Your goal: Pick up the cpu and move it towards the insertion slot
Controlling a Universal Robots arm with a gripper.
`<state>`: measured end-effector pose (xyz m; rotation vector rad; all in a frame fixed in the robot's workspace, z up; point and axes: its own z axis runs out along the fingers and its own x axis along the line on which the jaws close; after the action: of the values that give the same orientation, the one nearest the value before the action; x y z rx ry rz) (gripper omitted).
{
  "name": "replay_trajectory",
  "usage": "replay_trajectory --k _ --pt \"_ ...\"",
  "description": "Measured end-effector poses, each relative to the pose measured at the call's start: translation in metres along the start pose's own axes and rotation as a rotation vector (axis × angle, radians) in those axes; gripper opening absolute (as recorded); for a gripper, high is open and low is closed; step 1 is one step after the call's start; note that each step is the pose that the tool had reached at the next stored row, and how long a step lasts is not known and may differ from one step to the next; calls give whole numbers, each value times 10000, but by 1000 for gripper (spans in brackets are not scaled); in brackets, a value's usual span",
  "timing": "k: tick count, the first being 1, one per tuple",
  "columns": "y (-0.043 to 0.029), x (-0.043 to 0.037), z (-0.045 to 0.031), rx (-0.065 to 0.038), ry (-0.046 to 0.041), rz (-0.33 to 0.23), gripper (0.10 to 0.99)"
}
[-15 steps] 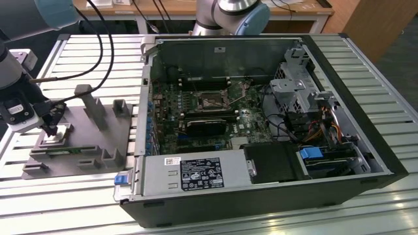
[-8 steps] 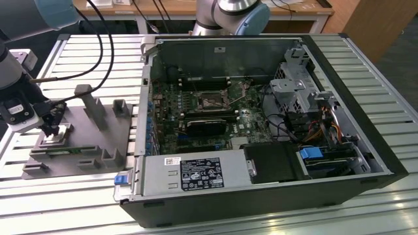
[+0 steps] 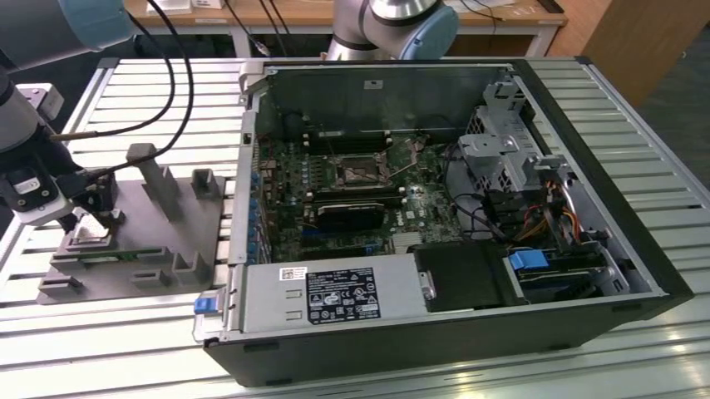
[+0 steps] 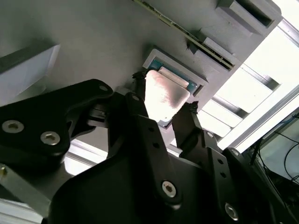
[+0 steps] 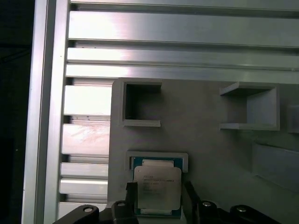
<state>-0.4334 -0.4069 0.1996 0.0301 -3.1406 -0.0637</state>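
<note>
cpu (image 5: 157,187) lies flat with its silvery metal top facing up, about midway along the left edge of the grey tray (image 3: 166,249) as the exterior view shows it. it is so nearly square that no long axis stands out. its edges run parallel to the tray's walls and to the lip of the shallow pocket under it. a thin green rim shows at two opposite ends of the metal top in the first wrist view.

the gripper (image 4: 166,93) comes down on the chip from above. its black fingers (image 4: 140,107) are drawn in to the chip's width, one tip at each of two opposite edges, so the chip is pinched between them. whether it is already clear of the pocket floor i cannot tell.

the tray rests on the slatted aluminium table (image 3: 166,91) at the exterior view's left. well apart from it, to the exterior view's right, lies an open computer case (image 3: 444,349). the insertion slot (image 3: 361,173), a shiny frame around a dark centre, sits on the motherboard (image 3: 421,204) toward the far side of the case. a grey power supply box (image 3: 332,303) fills the near side.
</note>
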Motion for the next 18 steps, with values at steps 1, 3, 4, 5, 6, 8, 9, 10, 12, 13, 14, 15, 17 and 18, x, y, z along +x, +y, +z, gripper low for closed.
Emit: replay_trajectory --k 1,3,4,5,6,8,9,10,12,13,14,15,17,18 --pt "0 0 0 0 0 1 467" --pt "0 0 1 1 0 0 529" --pt "0 1 2 1 -5 -1 529" --pt "1 6 5 0 -31 0 529" --pt "0 14 9 3 -112 -2 529" --pt "0 26 15 10 -273 0 529" --pt "0 26 16 9 -288 -1 529" --pt "0 26 16 9 -290 -2 529" --pt "0 26 16 9 -292 -2 529" --pt "0 27 15 10 -292 -1 529" --pt "0 27 16 10 -294 -1 529" --pt "0 26 16 10 -295 -2 545" --pt "0 26 24 9 -300 21 604" --pt "-1 26 32 10 -302 105 604"
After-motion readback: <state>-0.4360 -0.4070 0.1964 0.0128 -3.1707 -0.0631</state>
